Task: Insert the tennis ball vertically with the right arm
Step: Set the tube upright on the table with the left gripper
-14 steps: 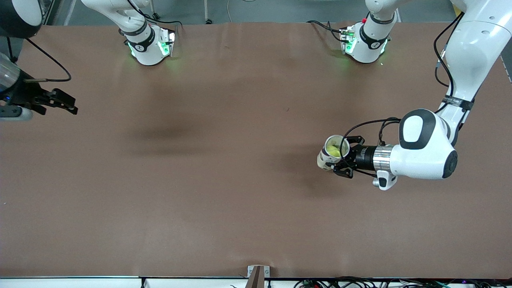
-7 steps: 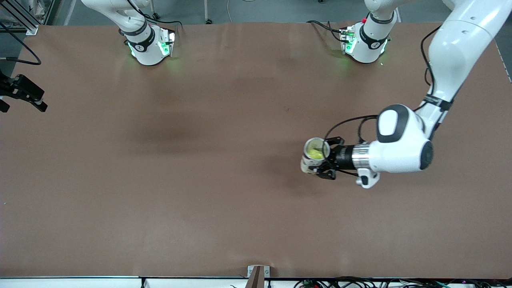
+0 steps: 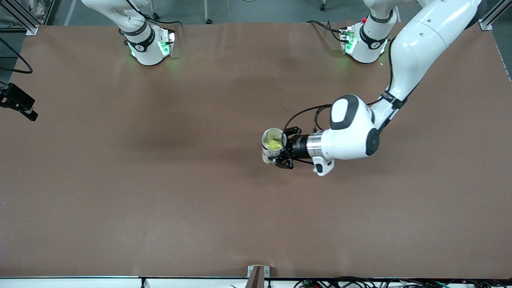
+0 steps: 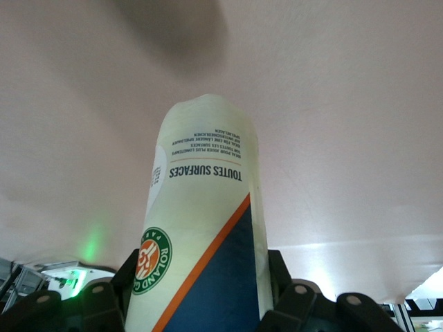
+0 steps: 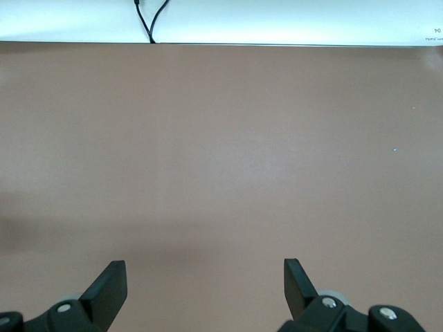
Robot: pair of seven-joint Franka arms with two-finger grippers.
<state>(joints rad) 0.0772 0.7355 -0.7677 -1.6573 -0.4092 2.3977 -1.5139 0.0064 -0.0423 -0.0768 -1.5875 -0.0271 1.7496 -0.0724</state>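
Tube (image 3: 273,145) now mid-table, in left tool (image 3: 280,152).

Even overhead light, soft shadows

Left gripper (image 3: 279,151) clamped, arm outstretched level, right gripper (image 5: 205,290) spread wide, hovering

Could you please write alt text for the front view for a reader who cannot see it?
The left tool grips an upright tennis ball can, open at the top with a yellow ball inside, over the middle of the brown table. The right tool, open and empty, sits at the view's edge.
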